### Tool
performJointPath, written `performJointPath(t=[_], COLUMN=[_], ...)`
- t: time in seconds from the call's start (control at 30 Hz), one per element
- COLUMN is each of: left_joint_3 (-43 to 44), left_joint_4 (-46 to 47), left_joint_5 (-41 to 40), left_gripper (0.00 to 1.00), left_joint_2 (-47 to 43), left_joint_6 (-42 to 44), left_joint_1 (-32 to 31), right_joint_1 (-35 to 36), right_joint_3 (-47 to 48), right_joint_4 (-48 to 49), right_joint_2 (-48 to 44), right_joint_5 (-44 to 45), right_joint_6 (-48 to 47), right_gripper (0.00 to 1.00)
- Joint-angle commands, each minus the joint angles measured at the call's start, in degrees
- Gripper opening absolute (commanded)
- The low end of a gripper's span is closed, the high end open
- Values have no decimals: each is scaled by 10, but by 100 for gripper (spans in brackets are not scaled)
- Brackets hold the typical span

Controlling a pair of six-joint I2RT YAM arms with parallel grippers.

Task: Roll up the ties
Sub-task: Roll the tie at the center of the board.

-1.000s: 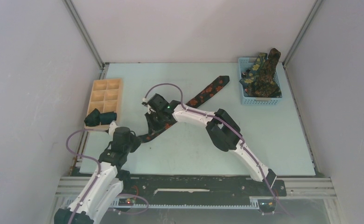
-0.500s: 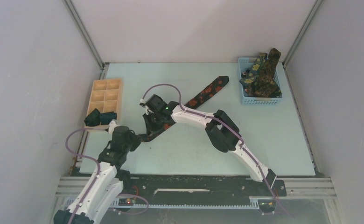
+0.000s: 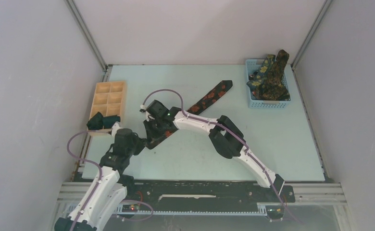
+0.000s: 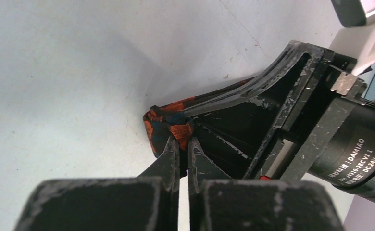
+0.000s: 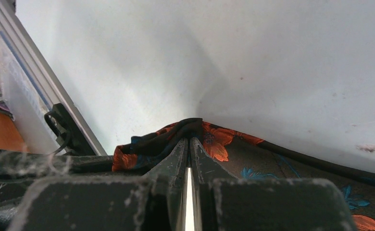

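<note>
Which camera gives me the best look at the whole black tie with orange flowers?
Top external: the tie shows at nearly full length, with its middle hidden under the right hand and arm. The left wrist view shows just the bunched end pinched in the left claw; the right wrist view shows a fold in the right claw.

The black cloth necktie printed with red-orange flowers (image 3: 209, 97) looks like soft woven fabric with a faint sheen. The pale blue-green surface (image 3: 272, 139) is matt and smooth, marked by small scuffs. The left hand (image 4: 181, 140) and right hand (image 5: 189, 140) have matt black plastic fingers, scratched grey along the edges. The pale wooden compartment tray (image 3: 110, 92) looks bare and unvarnished. The blue plastic mesh basket (image 3: 269, 103) is slightly glossy.
</note>
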Motion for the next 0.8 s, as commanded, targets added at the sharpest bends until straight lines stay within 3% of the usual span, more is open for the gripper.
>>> performJointPath(t=[0.0, 0.77], left_joint_3=[33, 37], left_joint_4=[4, 82], left_joint_5=[11, 53], left_gripper=[0, 0], left_joint_2=[-6, 128], left_joint_6=[4, 30], left_joint_1=[5, 5], right_joint_1=[12, -10], right_joint_3=[30, -39], right_joint_4=[33, 86], right_joint_2=[9, -15], right_joint_5=[-38, -55], right_joint_6=[24, 42], right_gripper=[7, 5])
